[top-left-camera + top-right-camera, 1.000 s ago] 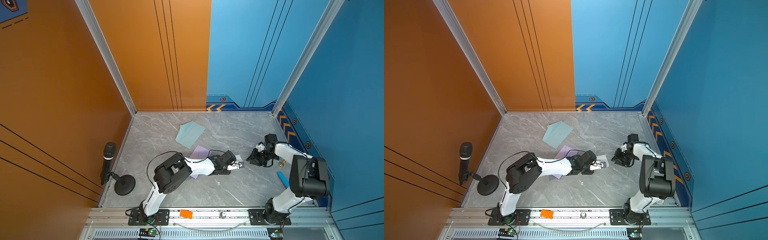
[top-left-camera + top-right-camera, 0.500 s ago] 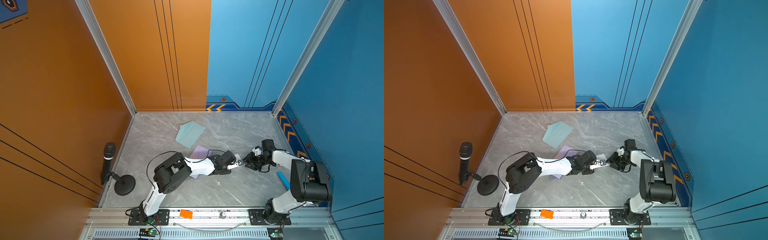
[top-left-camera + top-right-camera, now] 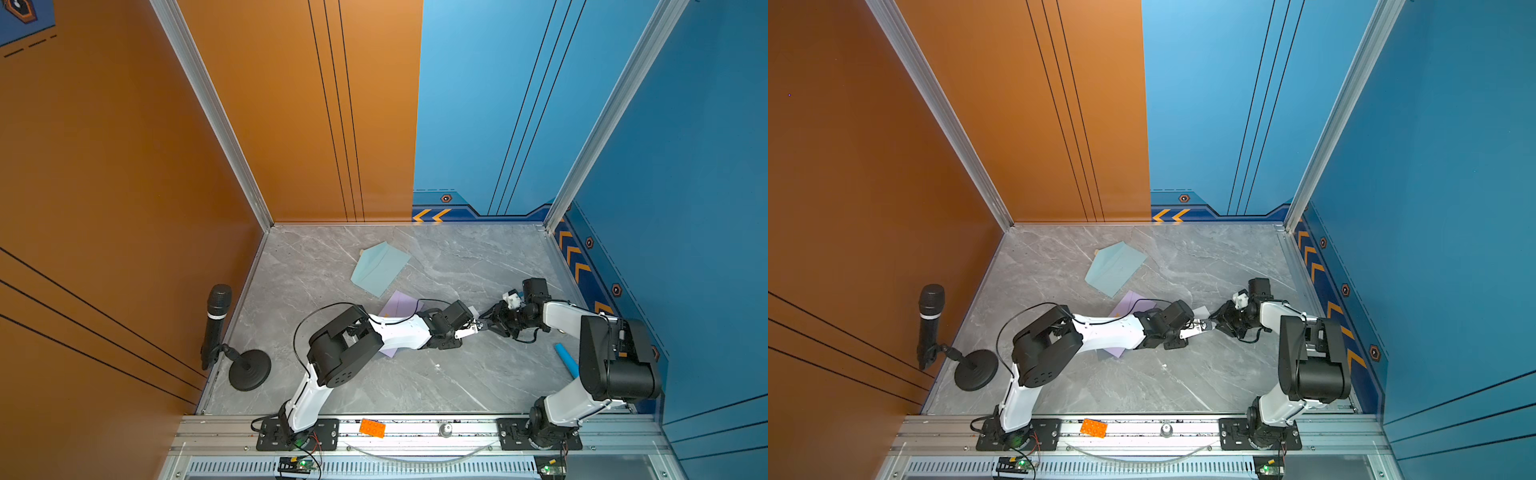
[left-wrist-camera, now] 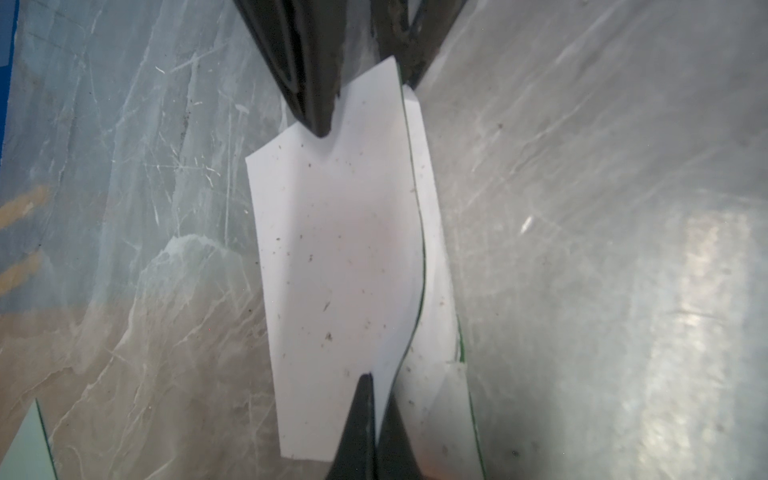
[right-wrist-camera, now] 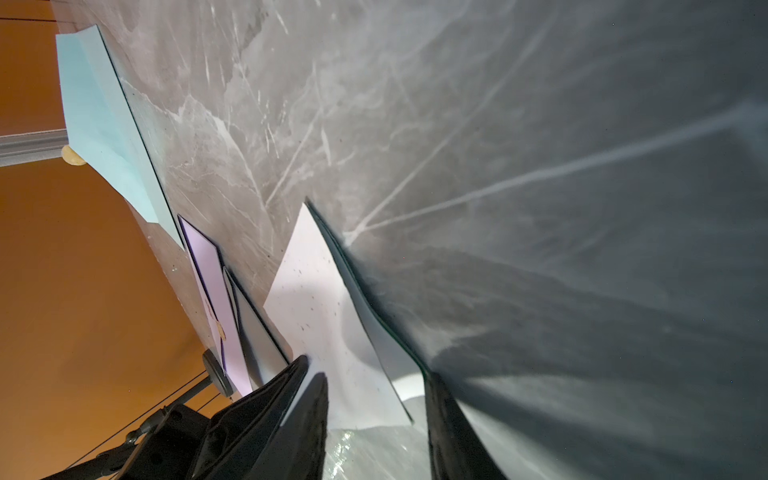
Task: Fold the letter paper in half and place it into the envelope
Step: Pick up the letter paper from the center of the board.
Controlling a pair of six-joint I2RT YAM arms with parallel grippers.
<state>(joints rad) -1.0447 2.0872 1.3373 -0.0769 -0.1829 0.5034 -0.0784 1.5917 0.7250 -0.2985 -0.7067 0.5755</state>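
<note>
The left pincer [image 4: 371,392] is pressed together on one edge of the white letter paper [image 4: 340,257]. It holds the paper off the grey table [image 3: 457,257] near the middle of the workspace. The paper is bowed, and a second layer shows behind its front face. The right pincer [image 5: 372,380] faces the left one almost tip to tip. Its jaws are spread and straddle the paper's opposite end, with one finger [image 4: 313,108] lying against the front face and the other behind; whether that second finger touches the sheet I cannot tell. The light blue envelope [image 3: 380,268] lies flat toward the back wall, apart from the paper. A lilac sheet [image 3: 401,302] lies partly under the left arm
</note>
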